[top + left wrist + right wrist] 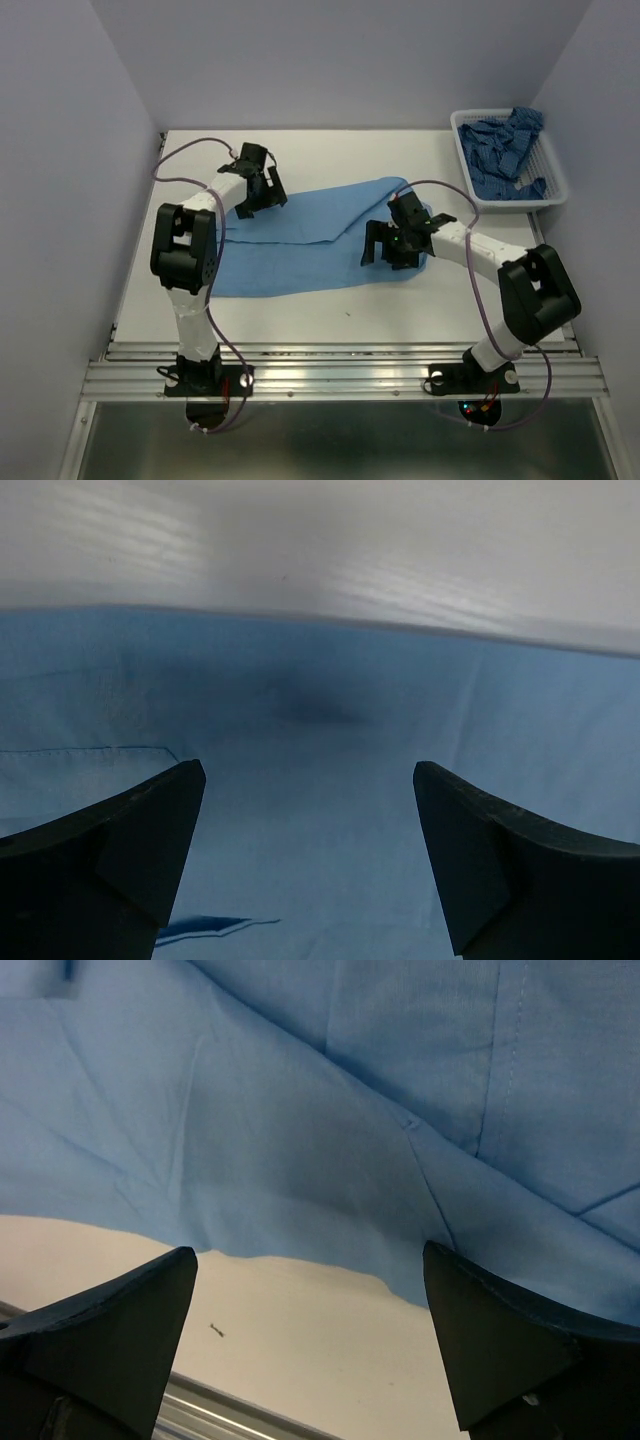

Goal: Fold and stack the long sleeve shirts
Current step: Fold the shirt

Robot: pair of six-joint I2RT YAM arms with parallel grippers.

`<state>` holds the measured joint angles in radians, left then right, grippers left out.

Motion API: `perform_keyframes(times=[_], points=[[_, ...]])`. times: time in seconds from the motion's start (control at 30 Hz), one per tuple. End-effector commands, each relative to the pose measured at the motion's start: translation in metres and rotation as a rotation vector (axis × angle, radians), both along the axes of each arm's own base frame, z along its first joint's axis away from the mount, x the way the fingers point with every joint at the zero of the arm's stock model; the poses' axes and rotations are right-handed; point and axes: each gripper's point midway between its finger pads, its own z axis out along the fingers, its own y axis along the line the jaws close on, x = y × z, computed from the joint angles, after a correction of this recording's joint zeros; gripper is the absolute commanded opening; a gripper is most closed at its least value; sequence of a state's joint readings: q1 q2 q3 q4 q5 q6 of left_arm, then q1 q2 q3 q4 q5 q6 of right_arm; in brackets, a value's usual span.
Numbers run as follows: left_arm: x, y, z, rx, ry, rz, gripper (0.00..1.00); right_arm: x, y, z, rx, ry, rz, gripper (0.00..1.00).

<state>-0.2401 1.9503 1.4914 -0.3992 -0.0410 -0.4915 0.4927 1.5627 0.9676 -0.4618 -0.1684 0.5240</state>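
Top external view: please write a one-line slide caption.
Left gripper and right gripper, fingers open, over the light blue shirt on the table; darker shirt heaped in the white basket.

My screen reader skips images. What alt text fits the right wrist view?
Open right gripper, two dark fingers apart, hovers above the edge of a light blue shirt lying on the pale table.

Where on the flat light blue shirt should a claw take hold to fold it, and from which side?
Grip the near hem of the light blue shirt, toward its right end, where cloth meets table. It lies flat, so only an edge lets a finger slide under. Come from above on the near side; the open right claw hangs there.
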Motion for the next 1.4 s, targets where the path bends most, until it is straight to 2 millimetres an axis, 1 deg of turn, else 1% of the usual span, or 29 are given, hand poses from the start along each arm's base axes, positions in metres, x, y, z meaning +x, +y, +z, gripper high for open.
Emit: perform_keyframes(times=[0.0, 0.17, 0.2, 0.23, 0.27, 0.33, 0.37, 0.4, 0.47, 0.5, 0.53, 0.57, 0.6, 0.63, 0.67, 0.77, 0.87, 0.9, 0.97, 1.0, 1.1, 1.13, 1.17, 1.2, 1.23, 1.27, 1.3, 1.33, 1.37], points=[[-0.01, 0.016, -0.013, 0.039, 0.016, 0.032, 0.99, 0.022, 0.011, -0.016, -0.016, -0.011, -0.02, 1.0], [-0.044, 0.023, -0.047, 0.03, 0.076, 0.068, 0.99, 0.067, 0.003, -0.027, -0.031, -0.009, -0.035, 1.0], [-0.049, 0.021, -0.048, 0.007, 0.08, 0.083, 0.99, 0.074, -0.002, -0.042, -0.043, 0.02, -0.046, 1.0], [-0.063, 0.021, -0.06, -0.001, 0.11, 0.089, 0.99, 0.098, -0.007, -0.034, -0.028, -0.012, -0.056, 1.0], [-0.07, 0.016, -0.061, -0.038, 0.123, 0.101, 0.99, 0.106, -0.009, -0.051, -0.038, 0.017, -0.055, 1.0], [-0.095, 0.005, -0.075, -0.067, 0.171, 0.109, 0.99, 0.13, -0.011, -0.057, -0.043, -0.001, -0.027, 1.0], [-0.103, -0.003, -0.076, -0.079, 0.178, 0.11, 0.99, 0.161, -0.007, -0.044, -0.028, -0.062, -0.023, 1.0], [-0.109, -0.021, -0.068, -0.148, 0.175, 0.115, 0.99, 0.167, -0.005, -0.071, -0.049, -0.029, 0.015, 1.0], [-0.133, -0.059, -0.062, -0.219, 0.196, 0.105, 0.99, 0.209, 0.005, -0.083, -0.02, -0.061, 0.052, 1.0], [-0.143, -0.073, -0.06, -0.235, 0.207, 0.061, 0.99, 0.233, 0.014, -0.054, 0.009, -0.141, 0.053, 1.0], [-0.148, -0.089, -0.055, -0.285, 0.211, 0.069, 0.99, 0.245, 0.017, -0.057, 0.002, -0.146, 0.069, 1.0], [-0.146, -0.107, -0.045, -0.331, 0.188, 0.053, 0.99, 0.256, 0.013, -0.088, -0.018, -0.124, 0.083, 1.0], [-0.155, -0.134, -0.037, -0.361, 0.181, -0.006, 0.99, 0.272, 0.018, -0.085, -0.011, -0.156, 0.096, 1.0], [-0.156, -0.156, -0.027, -0.403, 0.171, -0.052, 0.99, 0.303, 0.03, -0.052, 0.022, -0.27, 0.126, 1.0], [-0.146, -0.181, -0.003, -0.445, 0.129, -0.092, 0.99, 0.307, 0.037, -0.065, 0.047, -0.266, 0.152, 1.0], [-0.148, -0.23, 0.032, -0.462, 0.069, -0.223, 0.99, 0.332, 0.046, -0.016, 0.065, -0.411, 0.198, 1.0], [-0.142, -0.226, 0.043, -0.396, 0.047, -0.222, 0.99, 0.333, 0.039, 0.016, 0.033, -0.475, 0.199, 1.0], [-0.139, -0.221, 0.045, -0.36, 0.03, -0.222, 0.99, 0.335, 0.032, 0.058, 0.035, -0.54, 0.184, 1.0], [-0.135, -0.205, 0.055, -0.291, -0.009, -0.197, 0.99, 0.33, 0.026, 0.084, 0.021, -0.575, 0.17, 1.0], [-0.134, -0.202, 0.068, -0.288, -0.046, -0.21, 0.99, 0.324, 0.024, 0.122, 0.027, -0.627, 0.161, 1.0], [-0.14, -0.2, 0.089, -0.308, -0.088, -0.245, 0.99, 0.305, 0.01, 0.152, 0.005, -0.631, 0.111, 1.0], [-0.146, -0.197, 0.107, -0.329, -0.122, -0.261, 0.99, 0.291, 0.003, 0.186, 0.008, -0.668, 0.085, 1.0], [-0.155, -0.189, 0.101, -0.311, -0.105, -0.26, 0.99, 0.283, -0.01, 0.19, -0.015, -0.644, -0.004, 1.0], [-0.165, -0.187, 0.102, -0.313, -0.102, -0.265, 0.99, 0.261, -0.02, 0.153, -0.046, -0.538, -0.035, 1.0], [-0.178, -0.179, 0.11, -0.339, -0.104, -0.259, 0.99, 0.243, -0.028, 0.143, -0.057, -0.495, -0.071, 1.0], [-0.195, -0.166, 0.084, -0.313, -0.043, -0.247, 0.99, 0.22, -0.041, 0.162, -0.049, -0.496, -0.163, 1.0], [-0.207, -0.159, 0.076, -0.319, -0.023, -0.237, 0.99, 0.199, -0.048, 0.149, -0.051, -0.449, -0.191, 1.0], [-0.225, -0.156, 0.079, -0.373, -0.002, -0.256, 0.99, 0.158, -0.059, 0.095, -0.088, -0.313, -0.203, 1.0], [-0.246, -0.145, 0.051, -0.377, 0.068, -0.229, 0.99, 0.135, -0.062, 0.112, -0.03, -0.328, -0.251, 1.0]])
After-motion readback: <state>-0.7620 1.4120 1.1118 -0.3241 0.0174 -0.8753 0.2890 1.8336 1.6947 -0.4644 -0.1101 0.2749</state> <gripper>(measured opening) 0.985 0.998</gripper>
